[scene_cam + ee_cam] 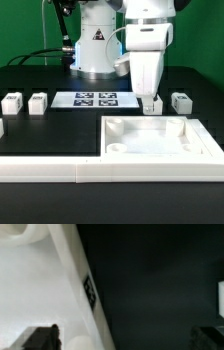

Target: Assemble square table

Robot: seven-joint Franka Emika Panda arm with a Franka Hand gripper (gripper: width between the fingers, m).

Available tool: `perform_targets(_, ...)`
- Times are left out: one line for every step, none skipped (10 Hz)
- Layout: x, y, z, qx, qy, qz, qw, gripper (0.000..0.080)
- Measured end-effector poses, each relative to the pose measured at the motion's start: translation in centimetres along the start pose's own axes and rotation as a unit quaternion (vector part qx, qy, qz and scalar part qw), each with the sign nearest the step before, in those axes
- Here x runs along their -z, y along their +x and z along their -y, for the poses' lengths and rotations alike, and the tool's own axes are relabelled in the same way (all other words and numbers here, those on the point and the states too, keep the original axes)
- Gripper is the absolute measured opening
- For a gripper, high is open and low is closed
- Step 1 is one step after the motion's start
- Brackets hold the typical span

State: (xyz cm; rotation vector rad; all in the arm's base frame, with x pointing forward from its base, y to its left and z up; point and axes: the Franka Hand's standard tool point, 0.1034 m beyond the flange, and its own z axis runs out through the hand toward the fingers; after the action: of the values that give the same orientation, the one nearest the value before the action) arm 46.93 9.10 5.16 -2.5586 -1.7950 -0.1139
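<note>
While the gripper [150,100] hangs wide open and empty at centre right, lowering it could strike the tabletop [165,152] rim or knock the nearest leg [181,101].

Exterior: low, frontal, facing arm base [95,45] across table [50,130], mid-range. Wrist: straight down, very close. Shared: tabletop [128,124] rim.

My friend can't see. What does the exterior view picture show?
A robot's open gripper hangs by the far edge of a white square tabletop on a black table. Four small white legs sit farther back, either side of the marker board.
</note>
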Motion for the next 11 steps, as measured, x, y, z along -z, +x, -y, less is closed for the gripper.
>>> perform_targets(0.6,0.4,0.4,-0.010,-0.006,-0.002,1.000,0.0649)
perform_targets(0.5,0.2,0.2,-0.005,-0.006,-0.001,1.000,0.0649)
perform_targets(0.4,0.1,0.2,-0.009,-0.004,-0.001,1.000,0.0649)
perform_targets(0.4,0.2,0.2,-0.039,-0.004,-0.001,0.999,0.0649)
perform_targets(0.4,0.2,0.2,-0.079,-0.004,-0.002,0.997,0.0649)
perform_targets(0.4,0.2,0.3,-0.119,-0.004,-0.002,0.993,0.0649)
perform_targets(0.6,0.5,0.8,-0.197,-0.012,-0.011,0.980,0.0649)
perform_targets(0.8,0.7,2.0,-0.265,-0.010,-0.010,0.964,0.0649)
perform_targets(0.9,1.0,2.9,-0.342,-0.005,-0.010,0.940,0.0649)
perform_targets(0.7,1.6,3.8,-0.403,-0.001,-0.010,0.915,0.0649)
perform_targets(0.6,1.9,4.0,-0.459,0.006,-0.012,0.888,0.0649)
